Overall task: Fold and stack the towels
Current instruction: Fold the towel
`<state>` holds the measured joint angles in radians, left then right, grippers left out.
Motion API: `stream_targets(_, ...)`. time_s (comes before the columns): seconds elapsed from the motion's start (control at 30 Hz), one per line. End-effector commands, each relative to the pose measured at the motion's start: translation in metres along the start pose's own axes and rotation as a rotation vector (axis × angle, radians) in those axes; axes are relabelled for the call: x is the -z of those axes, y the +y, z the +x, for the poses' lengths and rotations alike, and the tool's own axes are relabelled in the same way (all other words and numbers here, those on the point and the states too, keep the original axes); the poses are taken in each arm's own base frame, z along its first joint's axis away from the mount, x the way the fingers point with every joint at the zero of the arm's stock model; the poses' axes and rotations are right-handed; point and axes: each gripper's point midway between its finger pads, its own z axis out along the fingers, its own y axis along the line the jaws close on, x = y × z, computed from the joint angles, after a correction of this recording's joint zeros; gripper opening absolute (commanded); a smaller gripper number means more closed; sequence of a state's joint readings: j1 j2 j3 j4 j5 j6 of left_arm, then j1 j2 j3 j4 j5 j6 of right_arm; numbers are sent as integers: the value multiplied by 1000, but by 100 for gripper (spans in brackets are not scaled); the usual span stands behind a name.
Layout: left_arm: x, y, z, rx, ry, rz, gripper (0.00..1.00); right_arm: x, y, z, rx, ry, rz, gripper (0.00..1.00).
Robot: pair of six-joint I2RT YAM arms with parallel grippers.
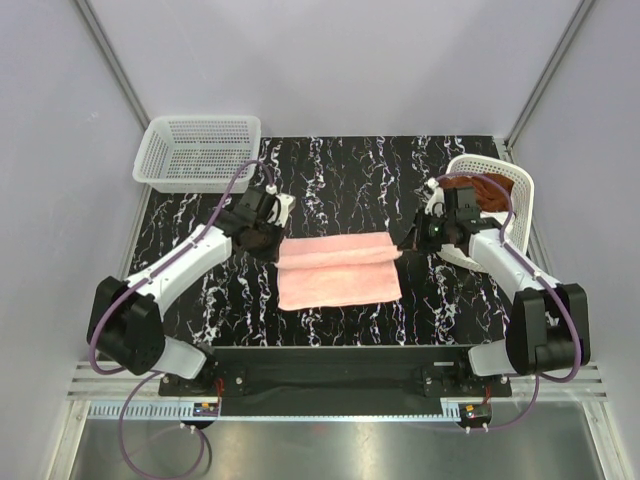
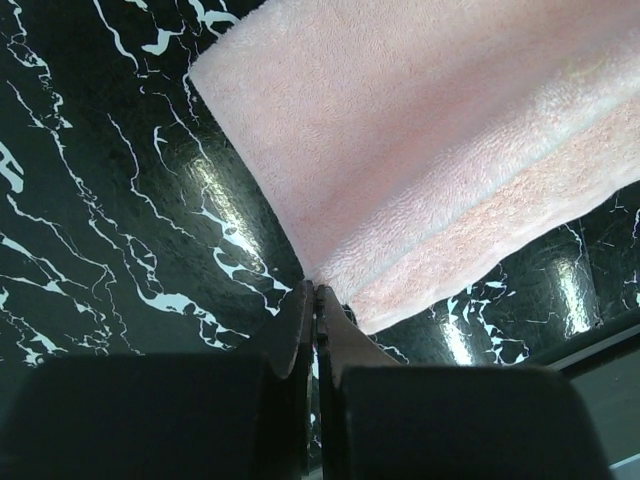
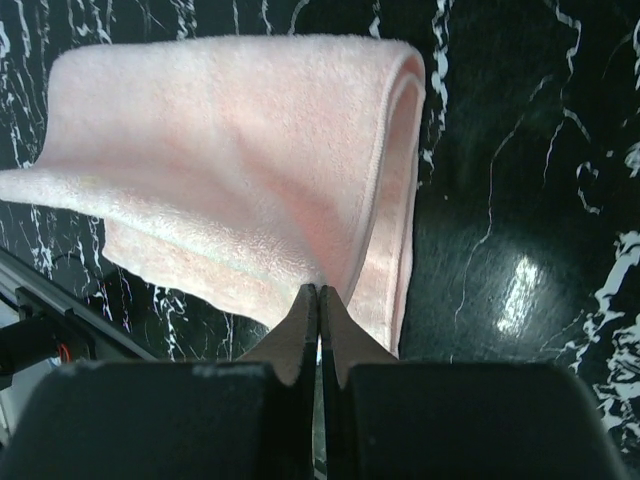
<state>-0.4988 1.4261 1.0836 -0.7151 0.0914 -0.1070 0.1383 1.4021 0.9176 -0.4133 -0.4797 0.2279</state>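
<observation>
Towels, three: pink towel (image 1: 338, 272) on table (image 1: 340, 170), rust-brown and white towels in basket (image 1: 526, 196).

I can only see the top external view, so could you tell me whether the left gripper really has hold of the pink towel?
Observer: Yes. In the left wrist view the left gripper has its fingers pressed together, and a corner of the pink towel is pinched at their tips.
Operator: Thank you. And the other side, please?
Observer: In the right wrist view the right gripper is shut as well, and the towel's edge runs into its fingertips.
Operator: Is the cloth single or doubled there?
Observer: Doubled. That view shows a rounded fold with two layers and a small gap between them, above the black marbled table.
</observation>
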Motion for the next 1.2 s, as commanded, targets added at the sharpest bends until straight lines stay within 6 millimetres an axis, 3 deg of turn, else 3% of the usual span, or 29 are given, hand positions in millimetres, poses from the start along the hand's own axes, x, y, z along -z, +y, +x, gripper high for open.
stream_targets(0.0,0,-3,11,23,2,4,0,0,-4,11,-57,10,24,0)
stream_targets(0.4,-9,-21,39,40,63,52,0,-7,-29,62,-221,125,124,4)
stream_targets(0.53,-10,-25,53,57,114,57,0,0,-27,65,-250,127,141,20)
stream_targets(0.67,-3,-18,61,109,159,-32,32,17,-22,61,-287,102,182,37)
stream_targets(0.8,11,-5,45,207,78,-142,53,22,-8,46,-325,48,160,44)
stream_targets(0.93,-2,-11,39,316,24,-121,56,12,-12,42,-336,32,180,46)
stream_targets(1.17,-46,-17,62,437,77,-92,55,-21,-24,63,-312,109,274,49)
